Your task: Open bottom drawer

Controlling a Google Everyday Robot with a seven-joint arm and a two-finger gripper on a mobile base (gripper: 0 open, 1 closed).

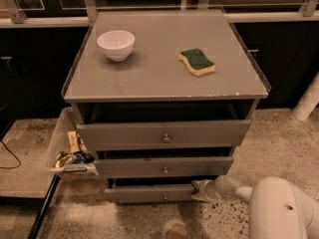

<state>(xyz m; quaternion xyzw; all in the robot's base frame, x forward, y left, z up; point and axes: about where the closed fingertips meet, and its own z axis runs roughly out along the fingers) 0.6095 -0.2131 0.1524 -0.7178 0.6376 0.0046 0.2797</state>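
The grey cabinet has three drawers. The bottom drawer is the lowest and narrowest front, with a small round knob at its centre; it stands a little way out, with a dark gap above it. My gripper reaches in from the lower right on the white arm and sits at the right end of the bottom drawer's front, touching or just beside its top edge.
The top drawer and the middle drawer both stand slightly out above. A white bowl and a green-and-yellow sponge lie on the cabinet top. A bin of snack packets stands at the cabinet's left. A white pole stands at the right.
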